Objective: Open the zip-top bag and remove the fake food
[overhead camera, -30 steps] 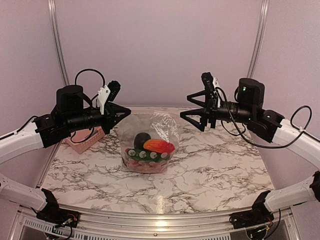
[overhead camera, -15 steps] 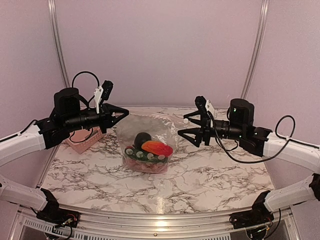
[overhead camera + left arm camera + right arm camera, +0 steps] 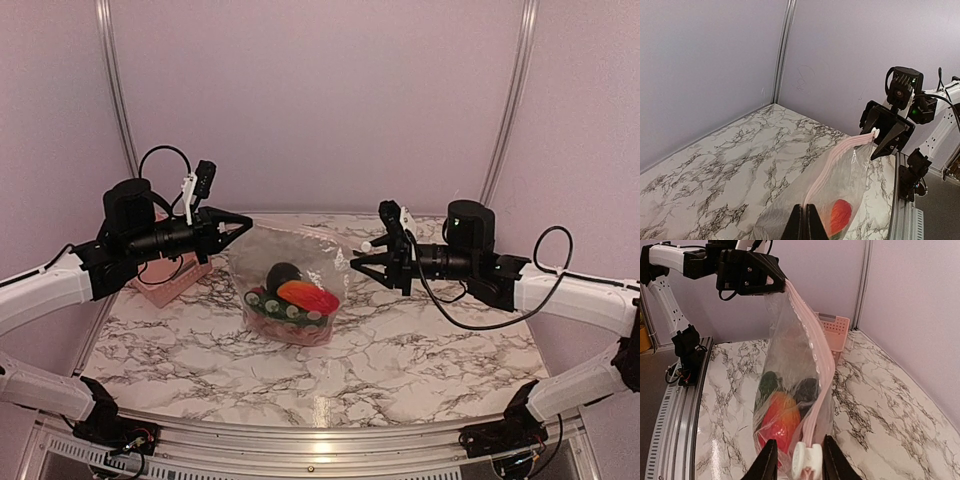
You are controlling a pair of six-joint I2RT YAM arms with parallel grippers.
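left pincer (image 3: 244, 220) is up off the tabletop (image 3: 430, 340) and clamped tight on one top corner of the zip-top bag (image 3: 300, 262). its own wrist view shows the two fingers pressed together at the pincer (image 3: 804, 221) with the zip strip (image 3: 832, 165) running out from between them.

the bag is strung across the middle, top edge raised and its bulging bottom down on the marble tabletop. the strip runs in a pale pink line from the left pincer to the far corner, where the right pincer (image 3: 358, 256) sits.

over on the right side the jaws are parted, not closed. in the right wrist view the right pincer (image 3: 799, 441) flanks the end of the strip, with a small white tab (image 3: 805, 457) between the fingers and a visible gap beside the left finger (image 3: 769, 460). so it brackets the corner without clamping it.

the fake food (image 3: 305, 296) is all inside the bag, heaped at the bottom: a red-orange piece (image 3: 777, 422) in front, dark pieces (image 3: 807, 389) behind it, green with pale spots along the base in the top view. the strip looks sealed along what shows of its length.

a pink basket (image 3: 165, 285) sits on the tabletop near the back left, under the left arm, apart from the bag.
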